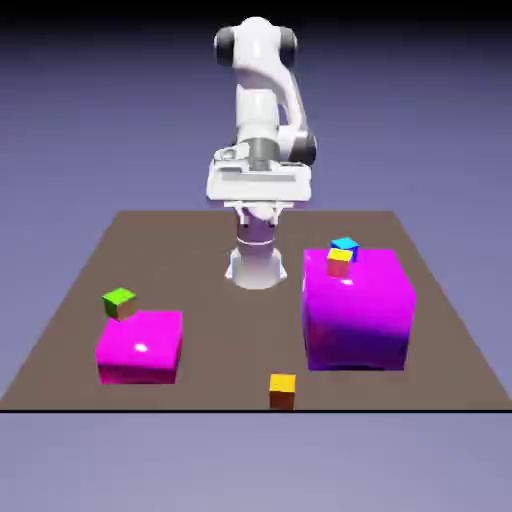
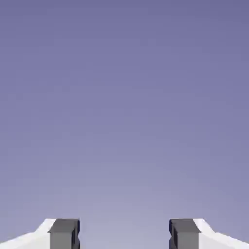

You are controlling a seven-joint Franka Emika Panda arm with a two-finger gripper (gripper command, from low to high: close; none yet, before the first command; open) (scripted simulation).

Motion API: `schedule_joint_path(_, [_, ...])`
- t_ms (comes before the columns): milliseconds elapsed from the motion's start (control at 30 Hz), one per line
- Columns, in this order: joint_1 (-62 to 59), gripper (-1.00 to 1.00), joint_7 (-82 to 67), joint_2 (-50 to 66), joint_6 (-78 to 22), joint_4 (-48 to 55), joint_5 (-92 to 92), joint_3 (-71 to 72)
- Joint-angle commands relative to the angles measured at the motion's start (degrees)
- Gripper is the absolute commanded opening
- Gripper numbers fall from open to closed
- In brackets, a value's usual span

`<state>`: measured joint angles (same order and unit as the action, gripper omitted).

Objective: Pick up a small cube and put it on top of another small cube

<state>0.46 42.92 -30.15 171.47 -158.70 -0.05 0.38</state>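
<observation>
Plain blue-violet backdrop behind a brown desk (image 1: 200,300). Going left to right in the exterior view: green-topped cube (image 1: 120,304) by the smaller magenta block (image 1: 141,348), then the pincer (image 1: 258,219), released and up high, orange-topped cube (image 1: 283,391) right at the near edge, and the big magenta block (image 1: 357,310) with yellow-topped (image 1: 339,263) and blue-topped (image 1: 345,248) cubes around its top.

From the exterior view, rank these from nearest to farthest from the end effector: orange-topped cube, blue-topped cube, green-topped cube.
1. Blue-topped cube: exterior view's right, partly hidden, looks nearest.
2. Too close to call: green-topped cube, exterior view's left, beyond the small magenta block; orange-topped cube, at the table's near edge.
</observation>
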Motion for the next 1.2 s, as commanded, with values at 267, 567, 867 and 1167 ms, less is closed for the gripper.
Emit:
schedule_joint_path(267, [-1.7, 0.0, 3.5, 18.7, -18.9, 17.2, -0.3, 2.9])
schedule_joint_path(567, [-3.4, 0.0, 7.0, 37.4, -37.8, 34.4, -0.7, 5.7])
schedule_joint_path(867, [-5.1, 0.0, 10.5, 56.1, -56.7, 51.6, -1.0, 8.6])
schedule_joint_path(1167, [-6.7, 0.0, 13.7, 73.7, -74.6, 67.9, -1.3, 11.3])
